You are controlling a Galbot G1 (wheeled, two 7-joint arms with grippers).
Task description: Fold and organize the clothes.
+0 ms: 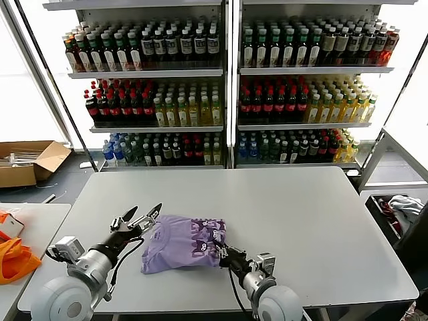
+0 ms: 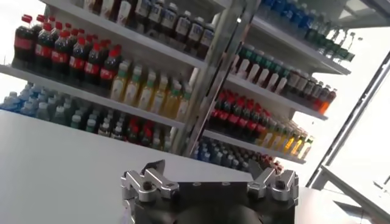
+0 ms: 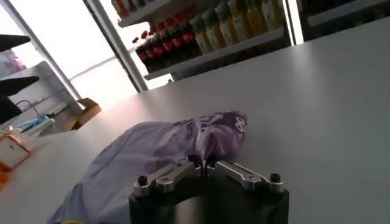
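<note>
Head view: a folded lavender T-shirt with a darker purple print lies on the white surface, near its front edge and a little toward seven o'clock from the middle. The right gripper sits at the shirt's four o'clock corner, jaws clenched on the hem of the cloth there. The left gripper hovers at the shirt's ten o'clock corner, jaws released and spread wide, the tips just beside the fabric but not on it.

The right wrist view shows that gripper pinched tight, both fingers meeting over the edge of the T-shirt, which bunches into a soft mound with the printed part at the near end. The left wrist view shows the other gripper with its two fingers standing well apart and nothing between them, only bare surface below.

At twelve o'clock beyond the surface stand shelves packed with bottles in rows. At nine o'clock a second, smaller table carries an orange bag, and behind it a cardboard box rests on the floor. At three o'clock a dark bin holds a white-and-red bundle of fabric.
</note>
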